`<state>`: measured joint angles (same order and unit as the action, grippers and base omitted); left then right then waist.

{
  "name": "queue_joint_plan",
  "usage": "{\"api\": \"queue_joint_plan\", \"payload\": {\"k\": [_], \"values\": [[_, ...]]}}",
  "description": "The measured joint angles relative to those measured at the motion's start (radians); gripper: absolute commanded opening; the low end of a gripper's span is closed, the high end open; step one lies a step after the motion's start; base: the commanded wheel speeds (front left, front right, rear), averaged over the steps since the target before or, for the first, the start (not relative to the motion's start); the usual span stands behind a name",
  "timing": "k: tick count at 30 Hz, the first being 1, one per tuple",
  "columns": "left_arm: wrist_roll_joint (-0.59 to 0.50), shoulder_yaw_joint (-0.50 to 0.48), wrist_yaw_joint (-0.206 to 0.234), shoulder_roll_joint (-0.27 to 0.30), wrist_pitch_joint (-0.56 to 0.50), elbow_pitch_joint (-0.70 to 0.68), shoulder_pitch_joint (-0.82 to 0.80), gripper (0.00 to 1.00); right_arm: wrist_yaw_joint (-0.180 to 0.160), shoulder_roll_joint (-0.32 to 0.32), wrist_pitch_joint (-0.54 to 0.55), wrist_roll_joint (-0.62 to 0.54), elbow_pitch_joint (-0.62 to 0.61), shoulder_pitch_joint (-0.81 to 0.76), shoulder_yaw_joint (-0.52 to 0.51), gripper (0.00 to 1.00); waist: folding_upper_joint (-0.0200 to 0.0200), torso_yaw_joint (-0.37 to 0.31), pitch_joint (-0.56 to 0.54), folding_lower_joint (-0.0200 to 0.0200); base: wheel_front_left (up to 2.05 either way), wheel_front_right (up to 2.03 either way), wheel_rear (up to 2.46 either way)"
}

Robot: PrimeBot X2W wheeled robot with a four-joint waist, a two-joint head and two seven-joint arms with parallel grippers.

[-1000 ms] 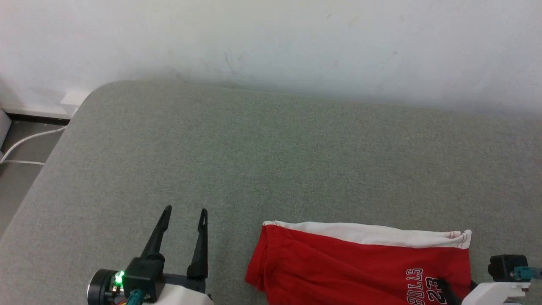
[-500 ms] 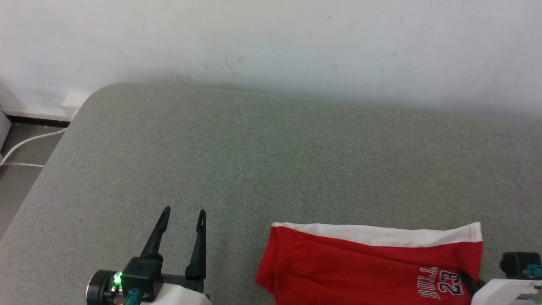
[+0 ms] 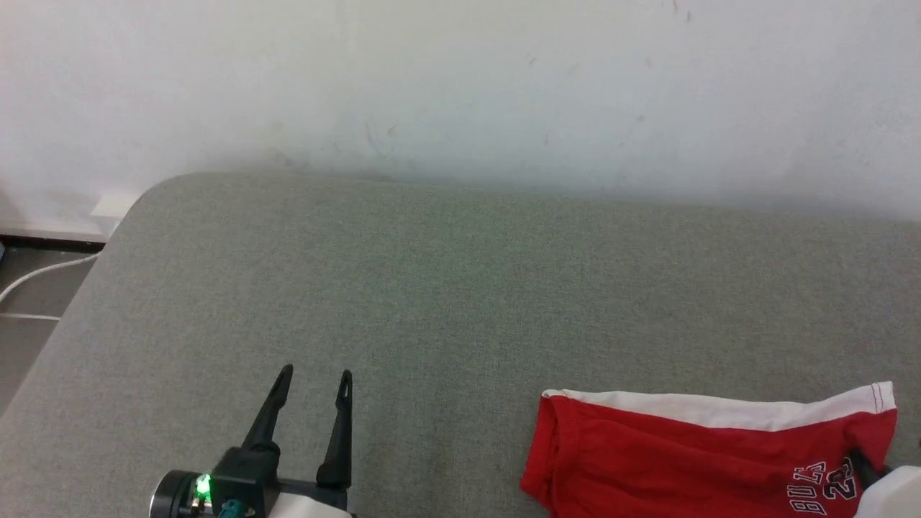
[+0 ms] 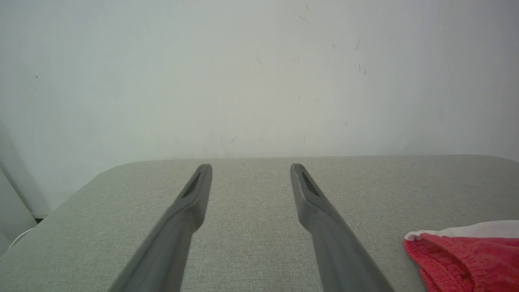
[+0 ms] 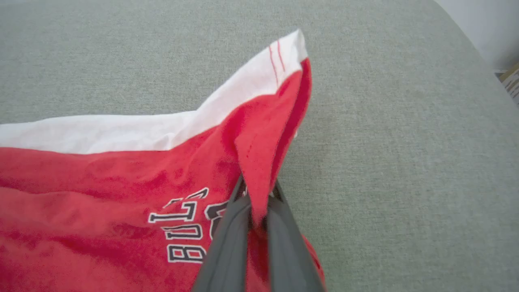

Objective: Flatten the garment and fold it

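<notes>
Claws first: my right claw [image 5: 259, 190] is clenched on the garment [image 5: 101, 182], its two dark fingers pinching a fold of red cloth at the leg hem, just beside the printed lettering [image 5: 182, 227]. From the pinch the hem corner stands up in a peak, white stripe [image 5: 251, 77] on one side and red on the other. The rest of the garment lies spread on the grey fabric-topped desk [image 5: 405, 142], somewhat rumpled.

On my head view the garment [image 3: 683, 460] sits at the near right of the desk [image 3: 432, 288], with the white stripe along its far edge and the gathered waist toward the left. The right claw [image 3: 863, 467] shows there as a dark finger at the hem by the lettering.

My left claw [image 3: 316, 372] is released, fingers spread and holding nothing, over bare desk well apart from the garment. Along its fingers I see the waist end of the garment [image 4: 458, 255] off to the right, and the white wall [image 4: 259, 81] behind the desk's far edge.
</notes>
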<state>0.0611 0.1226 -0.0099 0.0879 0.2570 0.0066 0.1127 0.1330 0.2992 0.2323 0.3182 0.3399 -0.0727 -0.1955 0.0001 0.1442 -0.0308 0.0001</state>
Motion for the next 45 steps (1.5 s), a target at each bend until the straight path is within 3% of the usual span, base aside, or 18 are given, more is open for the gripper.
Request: {"api": "queue_joint_plan", "payload": {"k": [12, 19, 26, 40, 43, 45], "values": [[-0.003, -0.02, -0.026, -0.006, 0.0, 0.01, 0.027, 1.0, 0.0, -0.082, 0.181, 0.081, -0.322, -0.079, 0.193, 0.0, 0.0, 0.014, -0.05, -0.0001, 0.0, 0.0, 0.0], [-0.009, -0.022, -0.033, -0.012, 0.0, 0.007, 0.028, 1.0, 0.0, -0.164, 0.247, 0.106, -0.393, -0.071, 0.287, 0.0, 0.0, 0.049, -0.053, -0.0001, 0.0, 0.0, 0.0], [-0.01, -0.022, -0.034, -0.016, 0.0, 0.007, 0.028, 1.0, 0.0, -0.218, 0.265, 0.091, -0.342, -0.023, 0.36, 0.0, 0.0, 0.083, -0.042, -0.0001, 0.0, 0.0, 0.0], [-0.011, 0.001, -0.035, -0.024, 0.0, 0.019, 0.009, 1.0, 0.0, -0.235, 0.174, -0.013, -0.026, 0.114, 0.495, 0.0, 0.0, 0.131, 0.01, 0.0, 0.0, 0.0, 0.0], [-0.01, 0.0, -0.035, -0.025, 0.0, 0.028, 0.005, 1.0, 0.0, -0.231, 0.146, -0.019, 0.008, 0.134, 0.544, 1.0, 0.0, 0.132, 0.01, 0.0, 0.0, 0.0, 0.0], [-0.01, -0.001, -0.035, -0.026, 0.0, 0.036, 0.004, 1.0, 0.0, -0.23, 0.132, -0.011, 0.016, 0.145, 0.576, 1.0, 0.0, 0.128, 0.004, 0.0, 0.0, 0.0, 0.0]]}}
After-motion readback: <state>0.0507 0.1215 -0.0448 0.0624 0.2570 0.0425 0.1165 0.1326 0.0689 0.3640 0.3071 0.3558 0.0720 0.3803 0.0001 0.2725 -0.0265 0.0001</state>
